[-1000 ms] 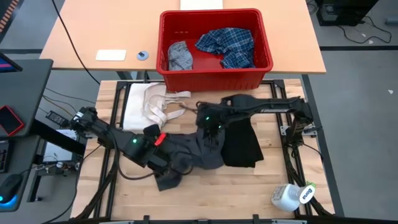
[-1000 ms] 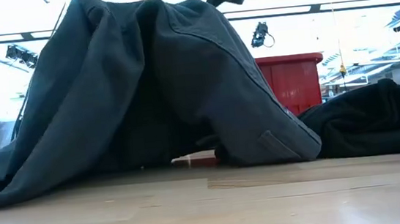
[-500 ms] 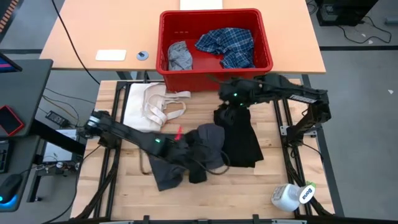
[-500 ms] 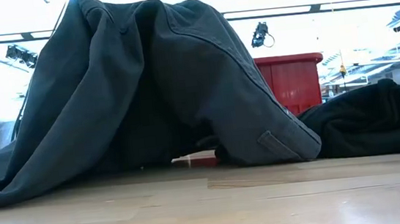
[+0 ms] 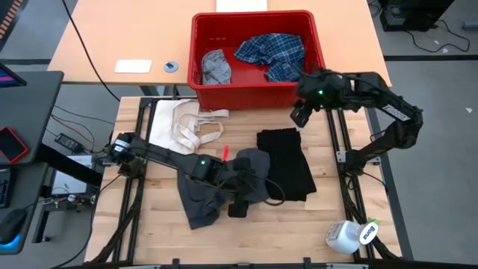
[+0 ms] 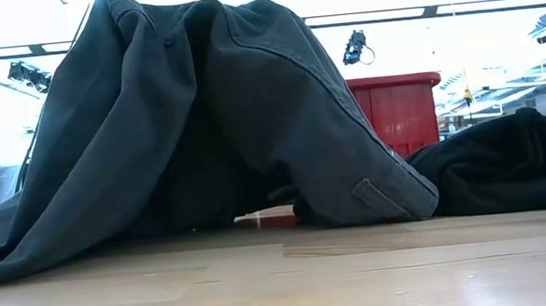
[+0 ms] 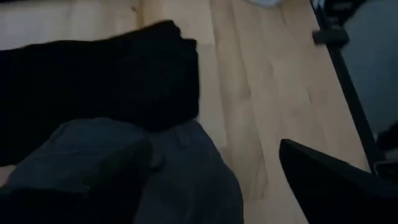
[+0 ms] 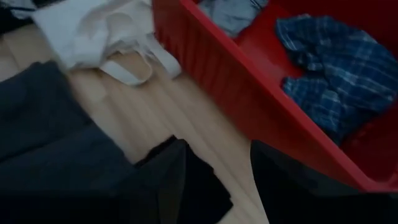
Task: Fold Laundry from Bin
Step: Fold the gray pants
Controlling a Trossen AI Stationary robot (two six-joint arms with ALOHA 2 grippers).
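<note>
The dark grey garment (image 5: pixel 200 209) lies crumpled at the table's middle and fills the low view as a heap (image 6: pixel 200 130). My left gripper (image 5: pixel 239 203) stands open high over the table, above the garment's right part (image 7: pixel 186 180). The folded black garment (image 5: pixel 287 164) lies flat to its right. My right gripper (image 5: pixel 299 116) hangs open and empty, raised before the front right corner of the red bin (image 5: pixel 258 84). The plaid shirt (image 5: pixel 272 52) and a light grey garment (image 5: pixel 216 67) lie on the bin's floor. My left gripper comes slanting down from the table's left, its fingers spread over the dark grey garment's right part (image 7: pixel 193 186). Whether a finger touches the cloth, I cannot tell.
A cream-white cloth with strap loops (image 5: pixel 175 127) lies at the table's far left, before the bin. A white bottle (image 5: pixel 351 235) lies at the near right corner. Bare wood shows along the near edge and between the black garment and the bin.
My left gripper has gone toward the table's right edge across the dark grey garment and dipped a little. My right gripper has risen from that garment's far right part and drawn back toward the bin's front right corner. The heap in the low view keeps its shape.
</note>
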